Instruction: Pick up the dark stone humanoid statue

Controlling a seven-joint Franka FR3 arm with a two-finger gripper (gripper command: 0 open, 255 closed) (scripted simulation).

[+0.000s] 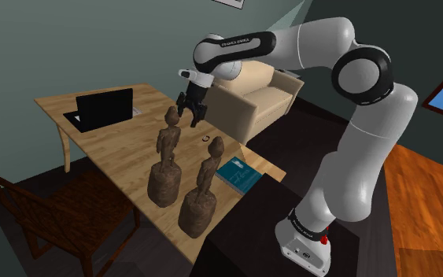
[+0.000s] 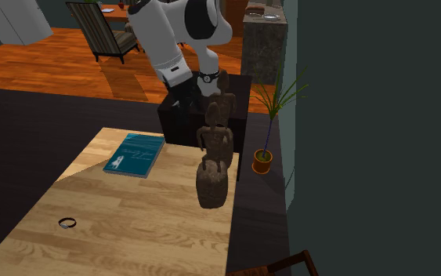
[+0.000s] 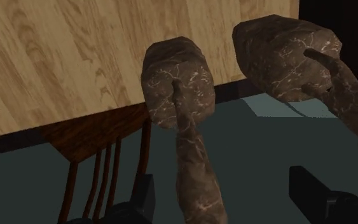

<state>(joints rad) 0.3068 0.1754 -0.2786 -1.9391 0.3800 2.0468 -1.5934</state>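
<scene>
Your claw [image 1: 190,110] hangs beside the head of the humanoid statue [image 1: 167,161], with its two black fingers spread apart. From the wrist view, that statue [image 3: 179,83] appears between the fingers, and neither finger touches it.

The figure is mottled dark brown stone and stands upright on a rounded base. It is near the table [image 1: 117,138] edge that faces the wooden chair [image 1: 54,208]. A second statue [image 1: 202,189] of the same look stands just beside it, closer to the robot's stand. In the second exterior view the two line up, with the humanoid statue [image 2: 213,168] in front and the second statue [image 2: 225,98] behind it.

A teal book [image 1: 238,174] lies flat at the table corner nearest the stand. Its cover [image 2: 135,154] carries pale lettering and a small white figure, too small for you to read. White lettering on the arm's black link is also too small to make out.

A small dark ring [image 2: 68,223] lies on the bare wood. An open black laptop [image 1: 104,108] sits at the far end of the table.
</scene>
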